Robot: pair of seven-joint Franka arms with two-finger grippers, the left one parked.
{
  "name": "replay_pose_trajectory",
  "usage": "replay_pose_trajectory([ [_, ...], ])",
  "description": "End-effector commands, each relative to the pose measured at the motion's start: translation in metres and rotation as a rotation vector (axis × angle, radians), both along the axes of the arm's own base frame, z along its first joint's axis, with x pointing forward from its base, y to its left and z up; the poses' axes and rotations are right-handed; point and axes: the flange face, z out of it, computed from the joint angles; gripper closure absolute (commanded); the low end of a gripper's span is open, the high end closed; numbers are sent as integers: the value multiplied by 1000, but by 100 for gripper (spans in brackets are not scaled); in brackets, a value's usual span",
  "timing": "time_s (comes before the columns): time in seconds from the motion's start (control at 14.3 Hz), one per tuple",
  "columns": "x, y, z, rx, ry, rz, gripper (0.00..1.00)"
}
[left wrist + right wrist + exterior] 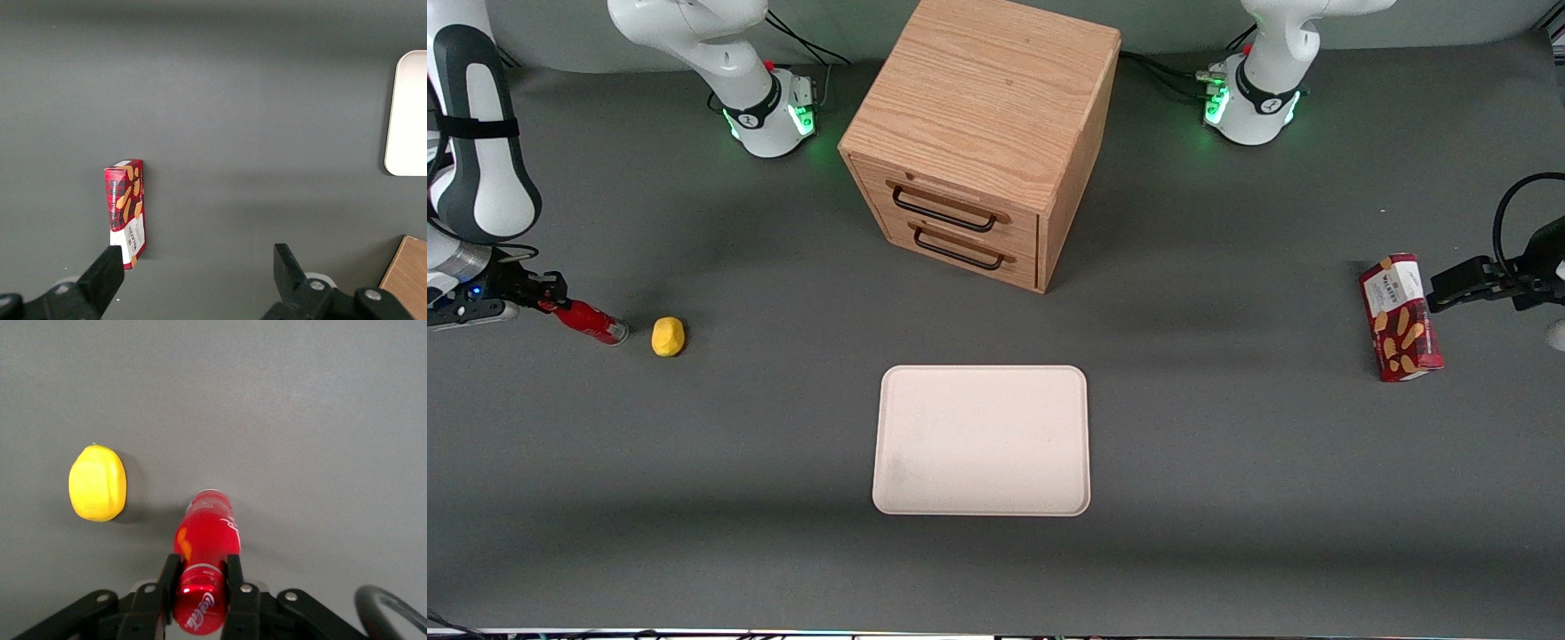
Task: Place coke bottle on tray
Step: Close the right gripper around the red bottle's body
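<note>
Red coke bottle, one, clamped at the neck by tool beside one yellow lump; one cream tray well apart.

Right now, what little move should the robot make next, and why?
Probably lift straight up a little. The gripper looks shut on the coke bottle, which seems to stand on the table beside the lemon; raising it first should clear the way to the tray.

A wooden cabinet stands mid-table, a yellow lump toward the working arm's end, a biscuit box toward the parked arm's.
</note>
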Motion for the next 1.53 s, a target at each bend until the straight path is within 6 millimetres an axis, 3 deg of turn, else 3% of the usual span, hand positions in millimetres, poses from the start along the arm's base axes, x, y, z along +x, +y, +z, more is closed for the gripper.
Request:
replay_pose_trajectory([
  [0.0, 12, -3, 14, 6, -17, 21, 100],
  [0.21, 47, 5, 76, 56, 34, 27, 100],
  [0.35, 72, 26, 120, 71, 52, 31, 100],
  [0.77, 123, 117, 243, 55, 51, 40, 100],
  [0.98, 143, 174, 291, 18, 47, 42, 100],
  [1.26, 160, 263, 320, 24, 45, -4, 100],
  [1.47, 170, 330, 314, 51, 39, -64, 100],
])
